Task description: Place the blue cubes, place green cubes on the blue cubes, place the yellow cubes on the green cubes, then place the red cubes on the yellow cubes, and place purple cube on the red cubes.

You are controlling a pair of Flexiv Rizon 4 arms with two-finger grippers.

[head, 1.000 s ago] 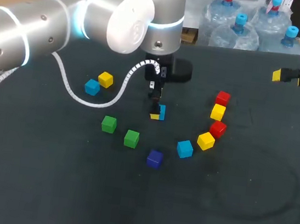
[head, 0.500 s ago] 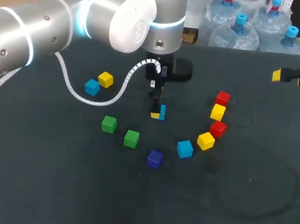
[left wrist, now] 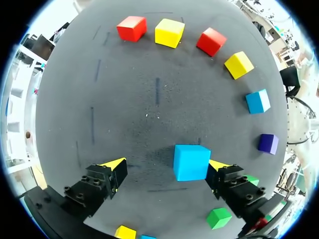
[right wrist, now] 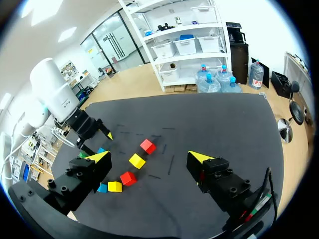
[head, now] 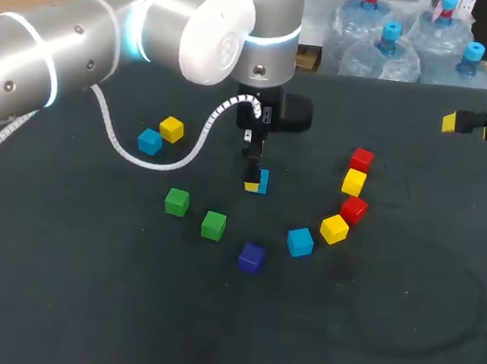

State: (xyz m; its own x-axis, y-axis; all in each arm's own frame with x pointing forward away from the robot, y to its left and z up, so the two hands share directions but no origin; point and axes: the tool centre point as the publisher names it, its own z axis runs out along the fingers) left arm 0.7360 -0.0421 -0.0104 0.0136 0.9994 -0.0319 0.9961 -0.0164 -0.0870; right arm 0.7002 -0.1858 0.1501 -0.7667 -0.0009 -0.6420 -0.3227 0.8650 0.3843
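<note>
The dark grey table (head: 66, 302) shows a few short scratch marks (left wrist: 157, 91).

You've three blue cubes (left wrist: 191, 162) flat on the table | red cubes (head: 361, 159), yellow cubes (head: 354, 181) arc nearby | green cubes (head: 177, 201), purple cube (head: 251, 257) unstacked

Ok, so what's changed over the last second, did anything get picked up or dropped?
Almost nothing. The left arm eased its elbow slightly rightward. Its jaws stayed open, with a blue cube between them but not clamped. Nothing was taken hold of or let go. The other cubes and the right gripper stayed where they were.
</note>
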